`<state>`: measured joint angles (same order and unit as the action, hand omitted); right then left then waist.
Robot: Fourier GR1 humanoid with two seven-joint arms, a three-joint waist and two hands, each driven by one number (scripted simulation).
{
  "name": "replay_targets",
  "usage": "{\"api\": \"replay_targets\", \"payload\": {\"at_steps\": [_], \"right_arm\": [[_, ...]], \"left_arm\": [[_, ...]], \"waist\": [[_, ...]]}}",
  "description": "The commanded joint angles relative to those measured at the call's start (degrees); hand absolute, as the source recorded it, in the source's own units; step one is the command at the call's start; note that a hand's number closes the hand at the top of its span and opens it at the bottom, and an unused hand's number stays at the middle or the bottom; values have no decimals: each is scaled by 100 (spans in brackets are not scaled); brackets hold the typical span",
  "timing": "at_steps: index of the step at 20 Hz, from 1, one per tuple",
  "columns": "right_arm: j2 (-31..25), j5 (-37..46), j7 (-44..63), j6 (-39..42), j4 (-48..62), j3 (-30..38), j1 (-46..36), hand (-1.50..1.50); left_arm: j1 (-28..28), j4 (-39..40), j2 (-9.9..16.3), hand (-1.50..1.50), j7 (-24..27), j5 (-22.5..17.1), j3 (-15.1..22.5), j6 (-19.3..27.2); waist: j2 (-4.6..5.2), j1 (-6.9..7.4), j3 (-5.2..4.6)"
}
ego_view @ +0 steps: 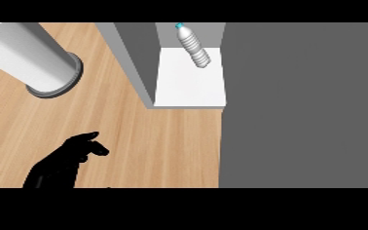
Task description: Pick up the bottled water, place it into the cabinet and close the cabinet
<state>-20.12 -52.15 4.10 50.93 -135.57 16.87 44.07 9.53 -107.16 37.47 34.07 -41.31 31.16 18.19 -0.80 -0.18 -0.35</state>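
Wooden desk [108, 122] fills the left and middle of the head view. A cabinet [133, 58] sits at top centre, seen from above: grey side wall slanting down on its left, a white shelf floor [191, 83] inside, opening facing the lower edge. A big flat grey panel [295, 107] takes the whole right side, running from top to bottom and meeting the cabinet opening along its left edge; cannot tell whether it is the cabinet door or another surface.

The water bottle [193, 46] is inside the cabinet, at the back of the white shelf floor. Clear ribbed body, blue cap pointing up-left, base down-right, so it reads tilted; cannot tell whether it stands or leans against the back wall. Nothing touches it.

A grey-white cylinder [36, 61] comes in from the top-left corner and ends in a dark ringed base on the desk, well left of the cabinet and apart from the bottle.

Left hand [68, 158], black, sits low left over the desk, well apart from the cabinet and bottle. Fingers are relaxed and partly bent, thumb poking out to the right, holding nothing. Bare wood lies between the hand and the cabinet opening.

Right hand does not show.
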Motion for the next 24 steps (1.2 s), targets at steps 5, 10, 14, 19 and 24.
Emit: {"api": "replay_targets", "payload": {"at_steps": [5, 10, 14, 19, 24], "right_arm": [[-26, 683, 474, -35, -1735, -414, 9, 150], [-143, 760, 706, -126, -1796, -848, -253, 150], [-278, 868, 910, -115, -1734, -1163, -666, 150], [-456, 936, 1203, -264, -1632, -1482, -1260, 150], [-475, 920, 1501, -634, -1442, -1919, -1734, 150]], "left_arm": [[750, -408, 764, -150, 230, -473, -818, -505], [1030, -542, 1018, -150, 185, -698, -1128, -646], [1295, -490, 1131, -150, 229, -866, -1230, -926], [1474, -533, 1265, -150, 269, -1022, -1460, -1088], [1735, -513, 1429, -150, 382, -1173, -1759, -1309]], "waist": [[-33, 148, -23], [-67, 200, -50], [-81, 221, -77], [-114, 246, -100], [-148, 314, -106]]}}
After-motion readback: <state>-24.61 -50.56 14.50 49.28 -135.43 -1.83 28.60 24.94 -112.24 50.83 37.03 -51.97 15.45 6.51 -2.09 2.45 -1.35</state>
